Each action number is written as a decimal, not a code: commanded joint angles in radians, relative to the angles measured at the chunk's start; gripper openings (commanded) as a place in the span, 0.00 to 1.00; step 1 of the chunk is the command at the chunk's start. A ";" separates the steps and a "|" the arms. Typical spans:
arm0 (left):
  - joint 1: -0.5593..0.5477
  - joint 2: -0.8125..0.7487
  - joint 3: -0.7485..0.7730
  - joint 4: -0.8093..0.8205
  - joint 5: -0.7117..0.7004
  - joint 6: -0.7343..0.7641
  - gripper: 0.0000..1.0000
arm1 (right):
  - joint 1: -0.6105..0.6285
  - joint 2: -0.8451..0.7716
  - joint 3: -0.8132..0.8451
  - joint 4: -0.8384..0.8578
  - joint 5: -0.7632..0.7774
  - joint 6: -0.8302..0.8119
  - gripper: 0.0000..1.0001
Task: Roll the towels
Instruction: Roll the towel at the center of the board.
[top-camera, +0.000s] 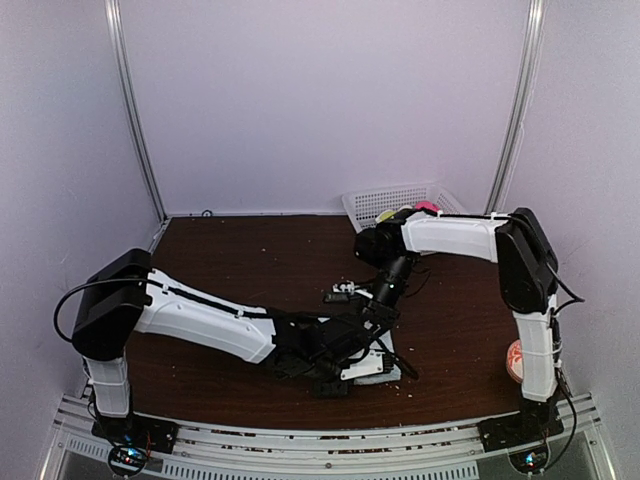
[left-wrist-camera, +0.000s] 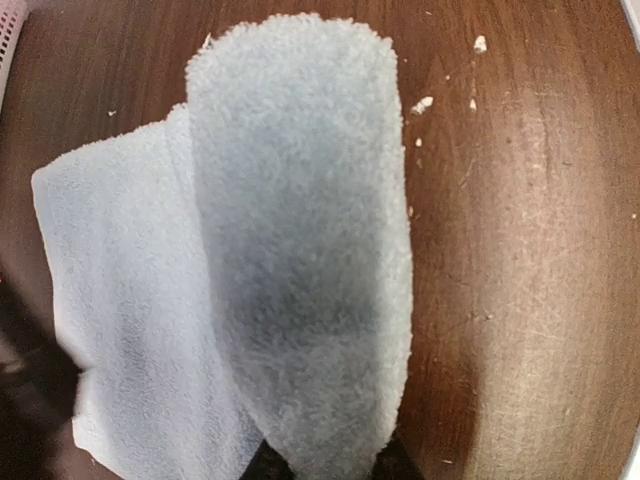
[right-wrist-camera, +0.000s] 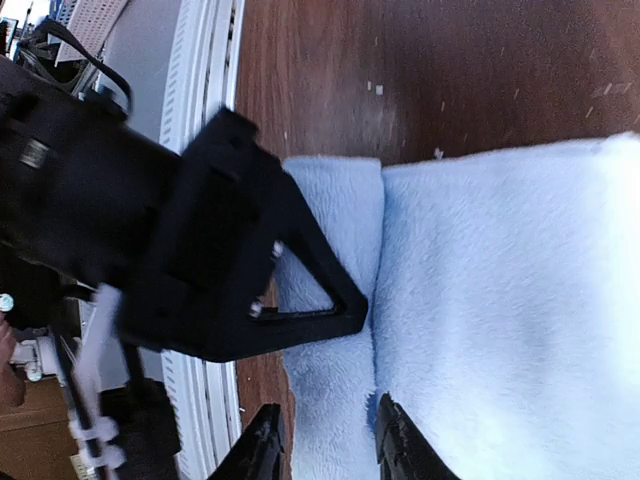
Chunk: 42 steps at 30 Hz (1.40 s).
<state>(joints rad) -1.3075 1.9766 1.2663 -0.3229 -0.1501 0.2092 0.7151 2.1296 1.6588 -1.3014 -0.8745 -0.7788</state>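
Note:
The pale blue towel (top-camera: 386, 372) lies on the brown table near the front middle, partly under both grippers. In the left wrist view a thick fold of the pale blue towel (left-wrist-camera: 300, 250) stands up and fills the gap between my fingers; my left gripper (left-wrist-camera: 325, 465) is shut on it. My right gripper (right-wrist-camera: 325, 445) straddles a narrow folded edge of the same towel (right-wrist-camera: 500, 300), jaws apart, one finger just off the cloth. The left gripper's black finger (right-wrist-camera: 220, 250) lies across that edge. A yellow-green towel (top-camera: 385, 215) shows in the basket.
A white slotted basket (top-camera: 375, 200) stands at the back right with something pink (top-camera: 427, 207) in it. A pinkish round object (top-camera: 514, 360) sits by the right arm's base. White crumbs dot the table (top-camera: 250, 260). The metal rail (top-camera: 330, 440) borders the near edge.

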 joint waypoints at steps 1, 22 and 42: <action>0.013 -0.018 0.008 -0.060 0.097 -0.062 0.16 | -0.041 -0.108 0.158 -0.055 0.046 0.040 0.33; 0.302 0.320 0.174 -0.180 1.031 -0.346 0.15 | -0.092 -0.828 -0.169 0.245 0.023 0.073 0.48; 0.323 0.389 0.250 -0.291 1.030 -0.314 0.16 | 0.369 -0.685 -0.773 0.779 0.844 0.061 0.53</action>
<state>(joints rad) -0.9775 2.2948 1.5467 -0.5110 0.9562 -0.1066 1.0691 1.4082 0.9104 -0.6804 -0.1459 -0.7231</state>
